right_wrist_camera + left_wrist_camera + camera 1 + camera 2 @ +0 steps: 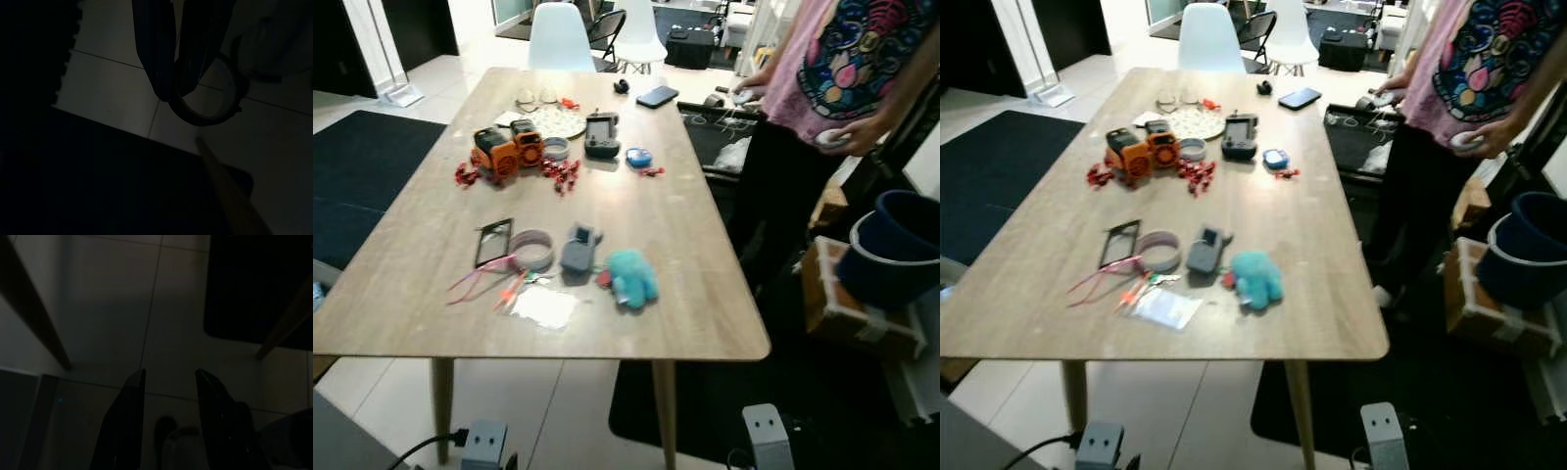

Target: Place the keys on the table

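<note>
Item: right gripper (pixel 178 90), hanging low beside the table over pale floor tiles (pixel 112 93) and the edge of a dark rug (pixel 98 186); its two black fingers are pressed together and pinch a dark ring (pixel 200 119), which dangles from the fingertips. The wrist view shows no keys hanging from this ring. A wooden table leg (pixel 230 196) slants across the floor just beyond the ring. Item: left gripper (pixel 168 374), idle in shade above the tiles near another table leg (pixel 34 318), fingers (pixel 129 421) spread with a clear gap between them. Item: long wooden table (pixel 675 245) ahead of the robot. Near end: a teal plush toy (pixel 631 277), a grey block-shaped object (pixel 578 249) just beside it, a roll of tape (pixel 533 249), a flat black frame (pixel 494 242), pink straps (pixel 480 279) and a clear plastic bag (pixel 544 307). Far half: an orange toy (pixel 507 149), scattered red pieces (pixel 563 174), a grey handheld controller (pixel 602 135), a small blue object (pixel 638 157), a round plate (pixel 553 120) and a dark phone (pixel 657 96). Item: person in a pink patterned shirt (pixel 822 88), standing at the table's right side. Item: dark blue bucket (pixel 901 245) resting on a cardboard box (pixel 847 313) at right. Item: pale chair (pixel 560 37) at the table's far end.
</note>
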